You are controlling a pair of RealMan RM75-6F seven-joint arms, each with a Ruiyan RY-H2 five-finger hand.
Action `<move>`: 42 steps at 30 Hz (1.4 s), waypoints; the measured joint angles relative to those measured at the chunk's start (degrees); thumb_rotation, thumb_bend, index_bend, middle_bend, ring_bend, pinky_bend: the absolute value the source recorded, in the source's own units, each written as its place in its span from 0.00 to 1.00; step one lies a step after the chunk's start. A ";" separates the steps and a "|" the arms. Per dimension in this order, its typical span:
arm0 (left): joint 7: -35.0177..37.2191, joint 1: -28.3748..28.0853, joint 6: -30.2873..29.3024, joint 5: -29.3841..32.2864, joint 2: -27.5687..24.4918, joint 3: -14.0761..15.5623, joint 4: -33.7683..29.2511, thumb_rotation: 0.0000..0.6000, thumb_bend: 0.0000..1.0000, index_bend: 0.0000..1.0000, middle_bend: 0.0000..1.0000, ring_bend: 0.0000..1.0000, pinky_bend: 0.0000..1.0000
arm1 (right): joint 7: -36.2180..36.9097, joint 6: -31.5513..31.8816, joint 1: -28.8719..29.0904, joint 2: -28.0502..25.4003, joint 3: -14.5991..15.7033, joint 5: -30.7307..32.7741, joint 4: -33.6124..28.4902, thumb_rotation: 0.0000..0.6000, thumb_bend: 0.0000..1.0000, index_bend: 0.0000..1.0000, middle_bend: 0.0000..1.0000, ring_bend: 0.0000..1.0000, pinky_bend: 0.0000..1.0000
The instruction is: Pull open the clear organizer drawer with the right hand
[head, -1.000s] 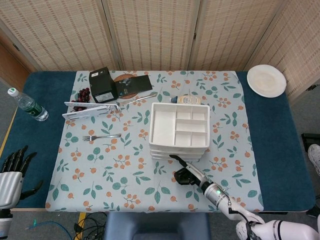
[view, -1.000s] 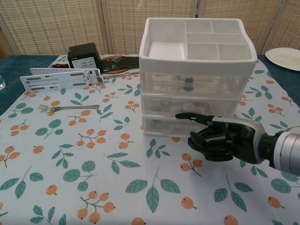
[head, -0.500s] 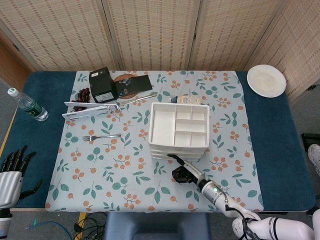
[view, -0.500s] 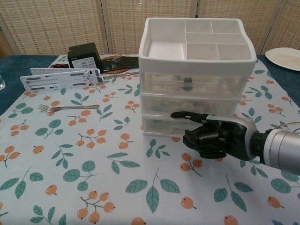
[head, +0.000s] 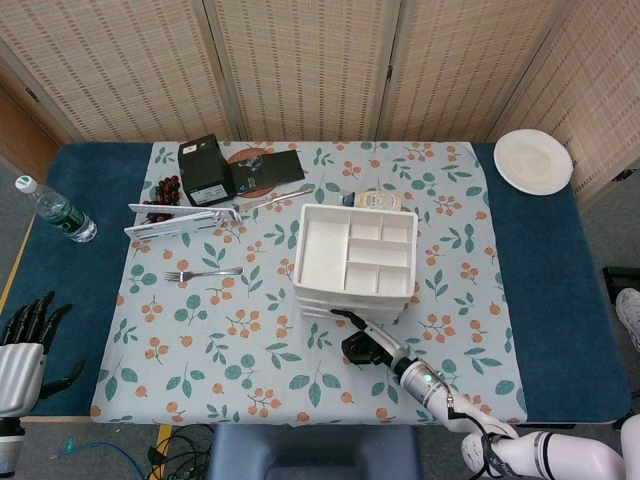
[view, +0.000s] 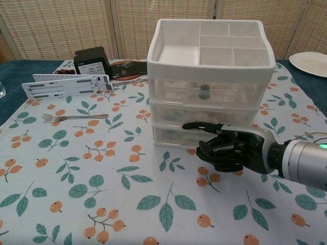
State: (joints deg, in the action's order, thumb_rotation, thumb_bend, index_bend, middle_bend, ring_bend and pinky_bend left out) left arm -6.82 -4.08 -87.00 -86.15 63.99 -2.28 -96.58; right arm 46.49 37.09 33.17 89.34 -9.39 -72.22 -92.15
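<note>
**Right hand at the front of the drawer box**

A big table [head: 560,300] with a dark blue top fills the head view. A cloth [head: 200,330] with leaves and orange berries lies over the middle of it.

The clear organizer [view: 207,87] stands on the cloth, a bit right of the middle. It has a white tray on top, split into small boxes. Under the tray are see-through drawers, one above the other. In the chest view they all look pushed in.

The right hand [view: 230,149] is black and sits just in front of the lowest drawer [view: 173,135]. Most of its fingers are curled in. One finger [view: 196,125] sticks out flat toward the left, right against the drawer front. I cannot tell if it has hooked the drawer or only touches it.

The left hand [head: 25,335] is far off at the left edge of the table. Its fingers are spread apart and it holds nothing.

Left of the organizer, toward the back, there is a black box [head: 205,168], and a flat white rack [head: 180,218] lies just in front of that box. A white plate [head: 533,160] sits at the far right corner. A water bottle [head: 55,210] lies on the left side. A fork [head: 203,273] lies on the cloth, left of the organizer.
</note>
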 measured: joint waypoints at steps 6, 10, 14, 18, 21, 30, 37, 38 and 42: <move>-0.10 0.02 0.02 0.01 0.10 0.02 -0.01 1.00 0.25 0.14 0.00 0.04 0.07 | 0.16 -0.16 -0.13 -0.29 0.31 -0.50 -0.39 1.00 0.72 0.12 0.82 1.00 1.00; -0.15 0.02 0.04 -0.01 0.12 0.03 -0.02 1.00 0.25 0.14 0.00 0.04 0.07 | 0.29 0.00 -0.42 -0.52 0.71 -1.00 -0.83 1.00 0.72 0.12 0.82 1.00 1.00; -0.09 0.05 0.02 -0.05 0.16 0.06 0.01 1.00 0.25 0.14 0.00 0.04 0.07 | 0.35 0.30 -0.76 -0.70 1.20 -1.47 -1.28 1.00 0.72 0.12 0.82 1.00 1.00; 0.02 0.13 -0.07 -0.12 0.24 0.11 0.14 1.00 0.25 0.14 0.00 0.04 0.07 | 0.28 0.64 -1.11 -0.85 1.75 -1.91 -1.87 1.00 0.72 0.12 0.82 1.00 1.00; 0.12 0.16 -0.07 -0.10 0.28 0.13 0.26 1.00 0.25 0.14 0.00 0.04 0.07 | 0.13 1.08 -1.38 -0.87 2.10 -2.23 -2.02 1.00 0.72 0.12 0.82 1.00 1.00; 0.25 0.14 0.10 -0.09 0.43 0.15 0.50 1.00 0.25 0.14 0.00 0.04 0.07 | 0.00 2.75 -2.23 -0.84 2.78 -3.19 -2.17 1.00 0.72 0.06 0.81 1.00 1.00; 0.24 -0.07 0.46 -0.09 0.61 0.15 0.63 1.00 0.25 0.14 0.00 0.04 0.07 | 0.43 3.76 -3.13 -1.14 3.80 -3.87 -2.16 1.00 0.72 0.05 0.81 1.00 1.00; 0.26 -0.10 0.47 -0.12 0.64 0.14 0.64 1.00 0.25 0.14 0.00 0.04 0.07 | 0.46 3.86 -3.23 -1.21 3.91 -3.95 -2.19 1.00 0.72 0.05 0.81 1.00 1.00; 0.29 -0.18 0.57 -0.21 0.74 0.17 0.66 1.00 0.25 0.14 0.00 0.04 0.07 | 0.56 4.44 -3.79 -1.76 4.61 -4.39 -2.71 1.00 0.72 0.05 0.81 1.00 1.00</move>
State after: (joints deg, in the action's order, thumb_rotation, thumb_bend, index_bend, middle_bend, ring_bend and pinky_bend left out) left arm -6.53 -4.26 -86.42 -86.36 64.73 -2.11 -95.92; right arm 47.05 41.52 29.38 87.58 -4.79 -76.61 -94.86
